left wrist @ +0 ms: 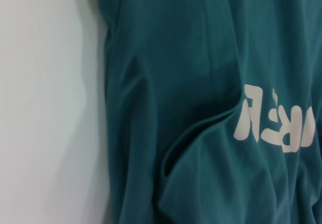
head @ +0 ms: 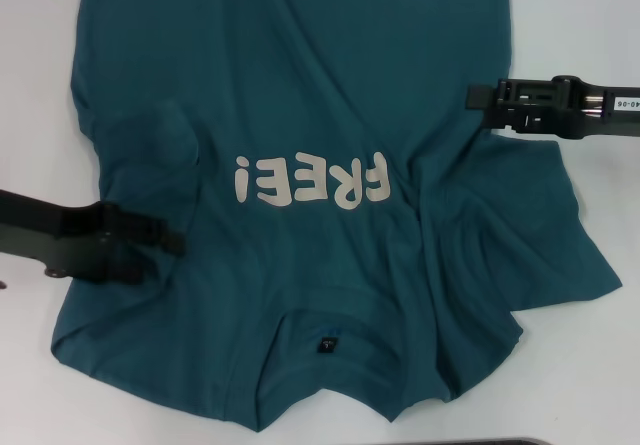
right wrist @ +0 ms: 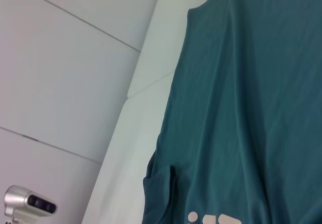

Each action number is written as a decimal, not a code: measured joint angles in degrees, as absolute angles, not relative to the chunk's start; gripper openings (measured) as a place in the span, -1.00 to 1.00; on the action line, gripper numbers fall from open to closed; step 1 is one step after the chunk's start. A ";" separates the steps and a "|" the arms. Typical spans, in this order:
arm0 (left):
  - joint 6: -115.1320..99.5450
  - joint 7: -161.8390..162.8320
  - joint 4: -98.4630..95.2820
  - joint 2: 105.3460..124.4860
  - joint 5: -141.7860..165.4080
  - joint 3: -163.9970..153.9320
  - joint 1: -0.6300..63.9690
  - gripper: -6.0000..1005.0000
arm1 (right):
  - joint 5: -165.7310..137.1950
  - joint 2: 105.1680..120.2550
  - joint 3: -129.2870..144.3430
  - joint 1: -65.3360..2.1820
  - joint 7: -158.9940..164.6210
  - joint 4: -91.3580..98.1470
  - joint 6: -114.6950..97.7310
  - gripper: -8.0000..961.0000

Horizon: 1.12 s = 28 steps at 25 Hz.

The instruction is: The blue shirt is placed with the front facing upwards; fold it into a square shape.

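Left hand (head: 170, 237): hovering over the shirt's (head: 300, 95) folded-in left sleeve; fingers open. Right hand (head: 478, 97): hanging at the shirt's right edge, beside the spread sleeve; finger state cannot be told. Shirt: lying face-up on worktop (head: 580, 25), collar nearest robot, long axis running away.

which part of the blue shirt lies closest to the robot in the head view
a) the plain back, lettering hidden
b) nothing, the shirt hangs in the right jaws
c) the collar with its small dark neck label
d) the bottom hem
c: the blue shirt lies front up with its collar and neck label at the near edge, below the upside-down lettering.
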State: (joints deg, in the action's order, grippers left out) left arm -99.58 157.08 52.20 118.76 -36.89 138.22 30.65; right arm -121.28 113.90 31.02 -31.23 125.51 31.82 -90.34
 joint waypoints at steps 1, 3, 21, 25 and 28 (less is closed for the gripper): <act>-99.03 157.38 51.71 118.78 -36.88 138.00 30.88 0.53 | -121.28 113.88 31.02 -31.22 125.51 31.82 -90.35 0.57; -97.70 158.01 50.13 118.82 -36.79 137.26 31.54 0.53 | -121.29 113.88 31.02 -31.20 125.51 31.82 -90.35 0.57; -94.19 156.55 50.28 120.03 -41.10 138.05 33.52 0.53 | -121.29 113.81 30.58 -31.12 125.51 31.82 -90.27 0.54; -101.21 152.20 50.81 120.64 -46.06 137.88 33.27 0.53 | -121.29 113.82 30.58 -31.11 125.51 31.82 -90.30 0.54; -103.51 151.45 50.72 121.40 -46.37 136.28 33.13 0.53 | -121.29 113.82 30.58 -31.12 125.51 31.82 -90.30 0.54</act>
